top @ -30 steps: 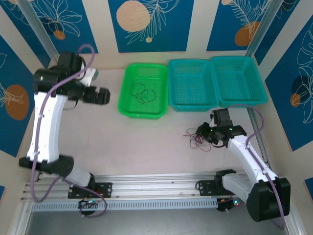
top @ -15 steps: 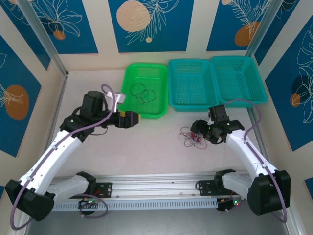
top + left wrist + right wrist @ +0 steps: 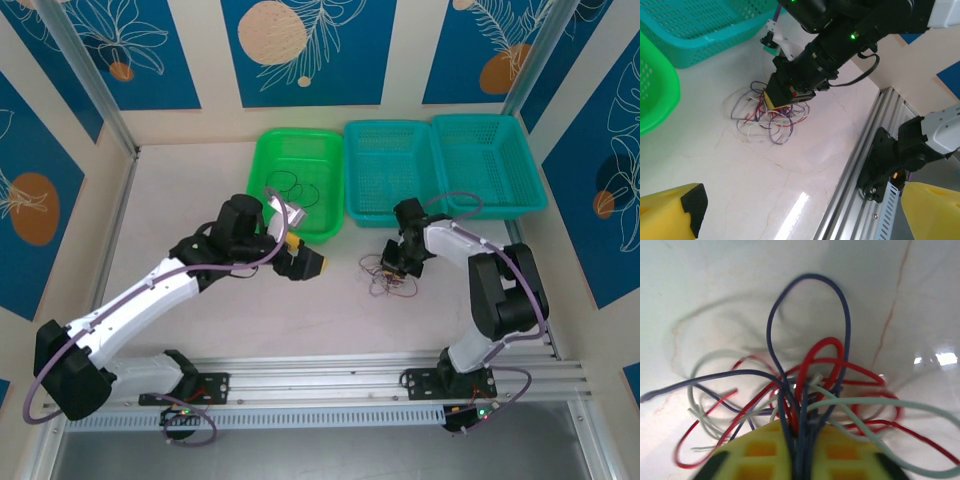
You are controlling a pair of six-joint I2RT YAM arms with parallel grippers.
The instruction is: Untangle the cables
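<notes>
The cables (image 3: 388, 280) lie in a loose red, whitish and dark tangle (image 3: 771, 119) on the table (image 3: 200, 320), just in front of the teal basket (image 3: 392, 214). The right gripper (image 3: 398, 262) stands on top of the tangle, its yellow pads (image 3: 765, 452) pressed together on several strands (image 3: 805, 385). The left gripper (image 3: 308, 263) hovers to the left of the heap, well apart from it, fingers (image 3: 670, 212) spread wide and holding nothing.

Ahead of my left gripper (image 3: 310, 263) I have bare table (image 3: 740, 170) right up to the cables (image 3: 767, 124), but the right gripper (image 3: 786, 96) sits pinched onto that tangle and blocks it from above. The green basket (image 3: 655, 95) crowds the left gripper's left side, and the rail (image 3: 855, 170) its right.
</notes>
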